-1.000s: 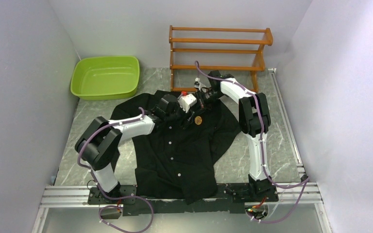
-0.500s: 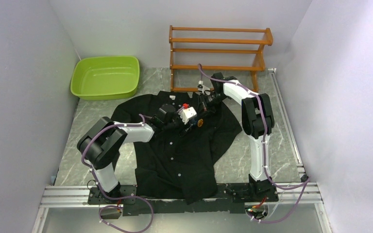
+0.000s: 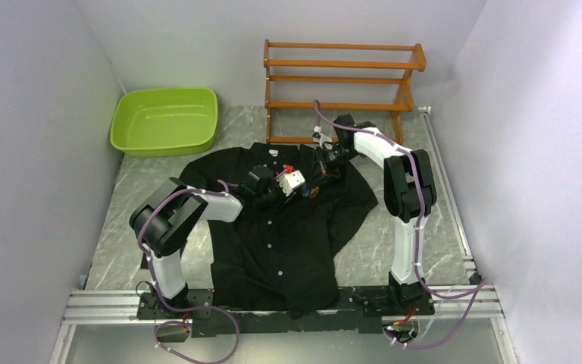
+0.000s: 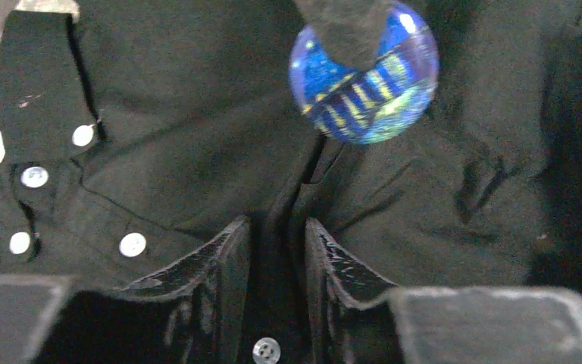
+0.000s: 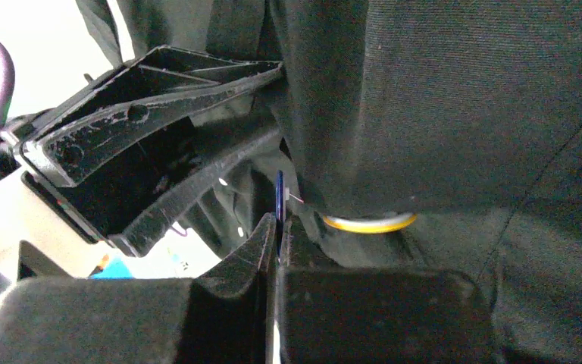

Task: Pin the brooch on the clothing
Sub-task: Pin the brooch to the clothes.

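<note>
— What's different from a second ago?

— The left arm has come lower over the chest of the shirt (image 3: 280, 243), and the left pincer (image 4: 275, 227) has drawn its jaws in a good deal. They now stand either side of a raised ridge beside the button placket. There's black cloth in the gap, but I cannot tell whether they have truly bitten it.

— And the other one?

— The right pincer (image 5: 276, 227) is pressed together as before, pinching the brooch (image 4: 371, 91) by its edge. It holds it close over the cloth just beyond the left jaws, with the blue face showing and an amber rim tucked against a fold.

— What does that mean for the job?

— I'd say the left is gathering a fold so the pin has something firm to pass through. By the look of it the brooch isn't fastened yet. Whether the pin has entered the cloth is hidden.

— And the room?

— There's a grey marbled counter (image 3: 394, 227) with the shirt spread across its middle. A green basin (image 3: 164, 92) sits at the back left, and a wooden rack (image 3: 341, 64) stands against the far wall. Pale walls (image 3: 38, 114) close it in, and a metal rail (image 3: 106, 305) along the near edge carries the arms.
</note>
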{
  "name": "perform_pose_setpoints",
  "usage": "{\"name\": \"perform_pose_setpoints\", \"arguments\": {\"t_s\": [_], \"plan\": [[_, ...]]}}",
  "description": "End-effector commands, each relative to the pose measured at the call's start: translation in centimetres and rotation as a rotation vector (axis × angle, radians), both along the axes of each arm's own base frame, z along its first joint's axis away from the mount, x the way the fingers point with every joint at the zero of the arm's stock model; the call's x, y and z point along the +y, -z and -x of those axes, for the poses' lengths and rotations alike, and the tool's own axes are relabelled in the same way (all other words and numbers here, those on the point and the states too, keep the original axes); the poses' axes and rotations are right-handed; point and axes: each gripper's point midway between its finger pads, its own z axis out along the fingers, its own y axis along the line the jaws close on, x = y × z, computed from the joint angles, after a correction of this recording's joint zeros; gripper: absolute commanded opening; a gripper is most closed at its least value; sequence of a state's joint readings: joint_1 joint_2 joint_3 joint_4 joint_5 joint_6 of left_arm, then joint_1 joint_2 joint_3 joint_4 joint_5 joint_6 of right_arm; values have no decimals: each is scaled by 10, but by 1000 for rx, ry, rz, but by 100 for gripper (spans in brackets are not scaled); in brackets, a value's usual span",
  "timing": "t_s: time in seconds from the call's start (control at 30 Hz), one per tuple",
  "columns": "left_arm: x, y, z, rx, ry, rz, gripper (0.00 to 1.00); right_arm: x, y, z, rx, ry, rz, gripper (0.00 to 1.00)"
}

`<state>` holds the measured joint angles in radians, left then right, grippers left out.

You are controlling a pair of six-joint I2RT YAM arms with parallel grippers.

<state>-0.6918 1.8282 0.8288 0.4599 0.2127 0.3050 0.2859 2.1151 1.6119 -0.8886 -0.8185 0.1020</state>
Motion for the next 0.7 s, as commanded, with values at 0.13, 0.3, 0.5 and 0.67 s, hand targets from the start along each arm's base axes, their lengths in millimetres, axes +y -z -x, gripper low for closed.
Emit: {"name": "perform_pose_setpoints", "arguments": {"t_s": [0.13, 0.3, 0.5, 0.67], "plan": [[31, 18, -21, 4, -103, -31, 3, -5, -26, -1, -70, 30, -3, 0], [44, 23, -21, -9, -134, -56, 3, -6, -27, 2, -75, 38, 0, 0], [63, 15, -21, -9, -169, -54, 3, -16, -21, 5, -74, 50, 59, 0], [67, 5, -21, -20, -190, -21, 3, -20, -22, 8, -85, 53, 72, 0]]}}
